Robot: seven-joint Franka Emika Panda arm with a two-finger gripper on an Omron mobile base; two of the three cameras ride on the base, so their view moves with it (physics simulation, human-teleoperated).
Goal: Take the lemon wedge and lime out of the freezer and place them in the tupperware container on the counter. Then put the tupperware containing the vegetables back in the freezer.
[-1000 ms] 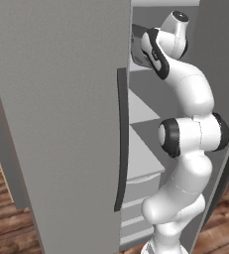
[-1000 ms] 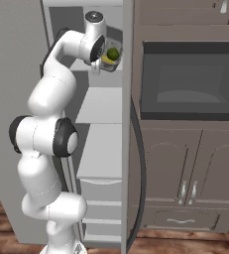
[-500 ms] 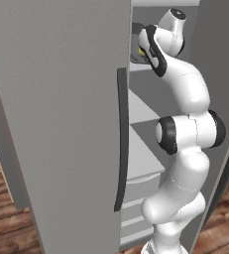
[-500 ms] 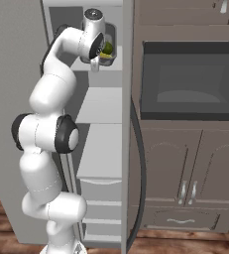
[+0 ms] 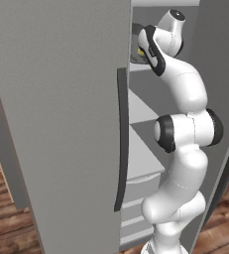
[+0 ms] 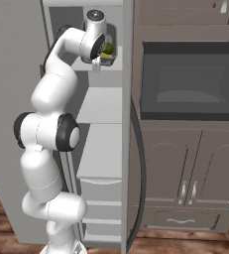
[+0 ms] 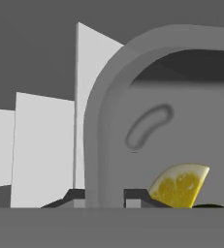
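Note:
The freezer [image 5: 61,124] stands open, and my arm reaches up to its top shelf. My gripper [image 7: 104,198] is shut on the near wall of the dark grey tupperware container [image 7: 147,131], one fingertip on each side of the wall. The lemon wedge [image 7: 179,186] lies inside the tub, close to the fingers. From the right base view the tupperware container [image 6: 112,34] sits at top-shelf height with the lime [image 6: 108,48] and the lemon wedge [image 6: 106,56] in it. In the left base view the tupperware container [image 5: 136,44] peeks out behind my hand.
The freezer door with its dark bar handle [image 5: 120,139] stands close on my left. Pale shelves [image 6: 103,104] and white drawers [image 6: 106,198] lie below the hand. A built-in oven [image 6: 190,79] and cabinet doors [image 6: 195,168] flank the freezer on the right.
My hand has lifted the tub a little in the freezer at top-shelf height. Over the last half second it has barely moved.

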